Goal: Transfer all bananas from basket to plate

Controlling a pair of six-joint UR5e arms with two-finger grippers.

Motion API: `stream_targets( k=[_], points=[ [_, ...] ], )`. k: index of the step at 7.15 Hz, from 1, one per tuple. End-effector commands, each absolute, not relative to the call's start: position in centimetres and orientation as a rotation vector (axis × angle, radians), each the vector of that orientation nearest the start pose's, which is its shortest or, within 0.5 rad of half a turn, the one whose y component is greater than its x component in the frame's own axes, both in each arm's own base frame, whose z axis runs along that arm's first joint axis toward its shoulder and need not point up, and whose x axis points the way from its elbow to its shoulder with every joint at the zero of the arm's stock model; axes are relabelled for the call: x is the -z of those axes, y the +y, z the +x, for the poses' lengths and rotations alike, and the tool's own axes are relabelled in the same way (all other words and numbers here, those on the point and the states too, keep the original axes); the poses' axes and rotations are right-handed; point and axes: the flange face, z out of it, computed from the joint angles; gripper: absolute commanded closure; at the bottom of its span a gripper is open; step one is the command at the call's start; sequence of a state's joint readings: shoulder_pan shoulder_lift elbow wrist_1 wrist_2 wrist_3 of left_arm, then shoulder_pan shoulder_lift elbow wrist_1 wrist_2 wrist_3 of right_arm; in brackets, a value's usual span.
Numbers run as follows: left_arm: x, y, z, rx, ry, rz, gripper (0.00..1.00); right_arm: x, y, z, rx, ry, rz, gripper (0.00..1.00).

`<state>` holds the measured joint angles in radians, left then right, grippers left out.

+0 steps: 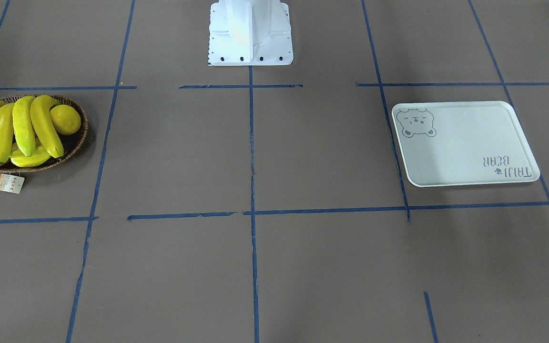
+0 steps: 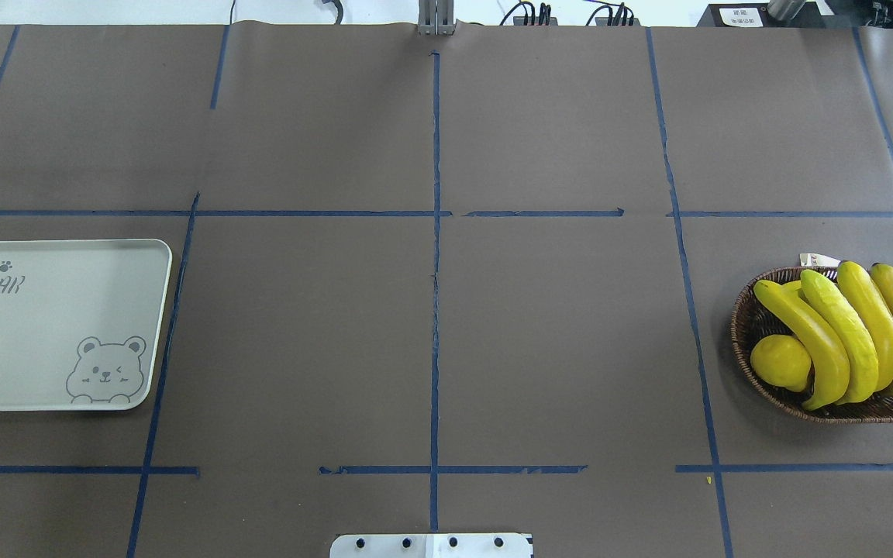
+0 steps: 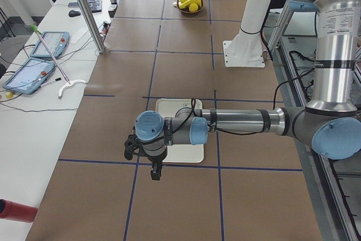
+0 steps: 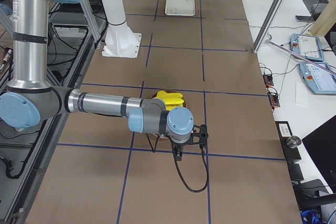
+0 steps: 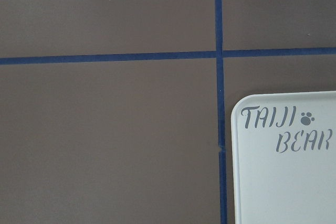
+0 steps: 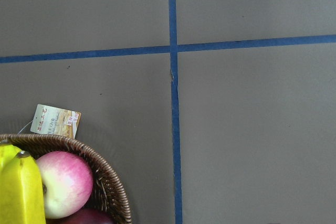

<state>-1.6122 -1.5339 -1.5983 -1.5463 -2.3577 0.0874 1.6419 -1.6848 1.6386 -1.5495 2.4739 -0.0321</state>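
Note:
Several yellow bananas (image 1: 22, 126) (image 2: 849, 329) lie side by side in the brown wicker basket (image 1: 78, 143) (image 2: 745, 325). The white bear-print plate (image 1: 465, 143) (image 2: 51, 325) lies bare at the table's other end. Only the side views show the grippers. My left gripper (image 3: 155, 172) hangs over the table at the plate's (image 3: 175, 108) outer edge, and I cannot tell whether it is open or shut. My right gripper (image 4: 177, 154) hangs just beyond the basket's bananas (image 4: 169, 98), state also unclear. The right wrist view shows the basket rim (image 6: 113, 182) and a banana tip (image 6: 21, 192).
A round lemon (image 1: 65, 119) (image 2: 780, 360) and a pink apple (image 6: 60, 182) share the basket, with a paper tag (image 1: 8, 183) beside it. A white post stands at the middle of the table's edge. Blue tape lines grid the brown surface. Tablets (image 3: 34, 66) lie on a side bench.

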Motion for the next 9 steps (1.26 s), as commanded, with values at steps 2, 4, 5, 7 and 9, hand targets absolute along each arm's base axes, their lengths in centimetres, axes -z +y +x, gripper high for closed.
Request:
stream_targets(
  k=[2, 4, 5, 7, 9],
  points=[
    [-66.45, -47.08, -8.23, -0.026, 0.787, 0.017, 0.0, -66.84, -43.44, 8.67, -0.06, -0.902, 0.015, 0.0],
    [-66.31, -47.11, -8.19, -0.02, 0.793, 0.017, 0.0, -66.93, -43.42, 8.68, -0.062, -0.901, 0.013, 0.0],
    [-66.23, -47.12, -8.18, -0.019, 0.795, 0.018, 0.0, -66.91, -43.43, 8.68, -0.062, -0.901, 0.014, 0.0],
    [-66.3, -47.11, -8.18, -0.02, 0.795, 0.017, 0.0, -66.71, -43.59, 8.68, -0.062, -0.902, 0.017, 0.0],
    [-66.3, -47.11, -8.18, -0.02, 0.795, 0.017, 0.0, -66.26, -43.86, 8.68, -0.058, -0.905, 0.025, 0.0]
  ],
)
